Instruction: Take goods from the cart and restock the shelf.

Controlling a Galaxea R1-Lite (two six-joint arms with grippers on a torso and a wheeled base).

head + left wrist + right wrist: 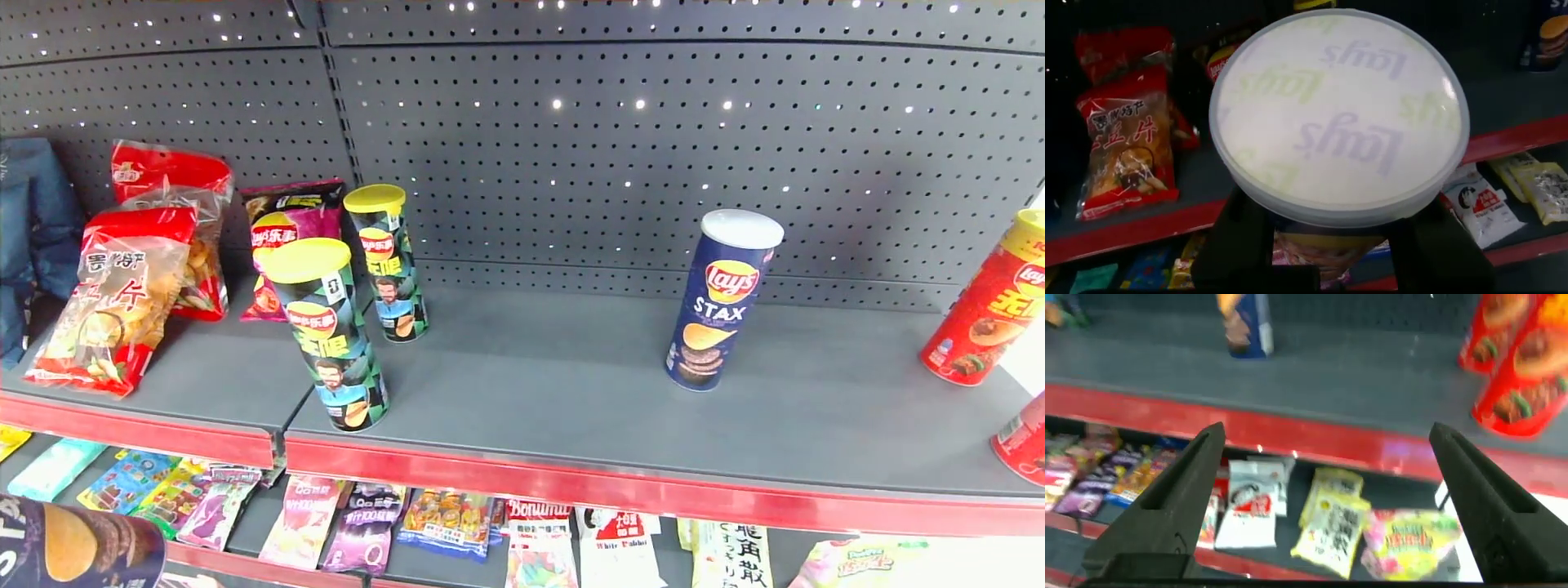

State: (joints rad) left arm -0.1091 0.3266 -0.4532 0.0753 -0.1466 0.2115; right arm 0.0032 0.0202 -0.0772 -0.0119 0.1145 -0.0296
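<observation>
Held can [1339,114]: navy chip tube, white lid, clamped in the left gripper [1335,249], off the shelf's front-left edge.
Shelf [571,392]: grey deck, red front lip.
Shelved can [722,298]: navy, upright, centre-right.

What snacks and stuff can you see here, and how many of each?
shelf: 1, grey with a red front edge, across the middle
green cans: 2, yellow lids, on the shelf's left half
blue can: 1, white lid, on the shelf right of middle
red cans: 2, at the shelf's right end
red bags: 2, at the shelf's left end
purple bag: 1, at the back, beside the green cans
blue package: 1, far left edge
small packets: many, mixed colours, lower shelf
held can: 1, dark blue, white lid, in the left gripper
left gripper: 1, dark, shut on the held can
right gripper: 1, dark, open, before the shelf's red edge
</observation>
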